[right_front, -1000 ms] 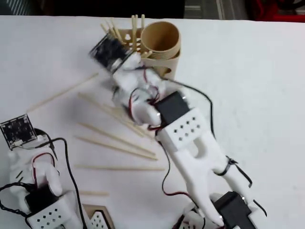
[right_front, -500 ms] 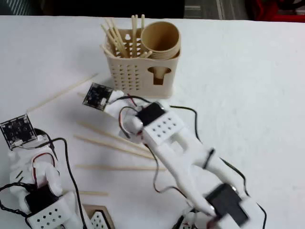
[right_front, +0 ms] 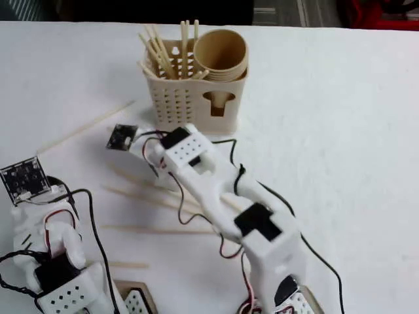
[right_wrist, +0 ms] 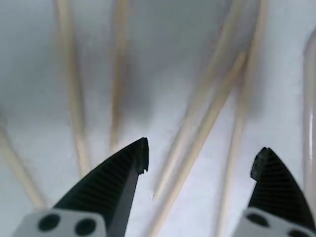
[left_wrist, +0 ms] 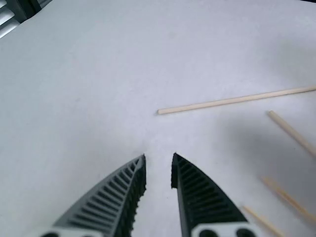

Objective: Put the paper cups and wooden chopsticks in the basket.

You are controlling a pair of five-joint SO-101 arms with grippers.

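Right claw (right_wrist: 202,155): released, spread wide, low over loose chopsticks (right_wrist: 217,103) on tabletop (right_front: 340,131); three lying between the tips, probably lined up for pickup. Left claw (left_wrist: 158,158): narrowly parted, empty, single chopstick (left_wrist: 237,100) just beyond. Farther back: basket (right_front: 190,104), already holding paper cups (right_front: 221,55) and several upright chopsticks.

White perforated arms (right_front: 203,176), black cables (right_front: 92,226), ridged black claws (left_wrist: 158,158) (right_wrist: 203,148).

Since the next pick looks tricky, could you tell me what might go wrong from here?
The open right gripper straddles several close-lying chopsticks, so it may grab two or pinch one off-centre. The basket already holds leaning sticks; a new one could snag on them.
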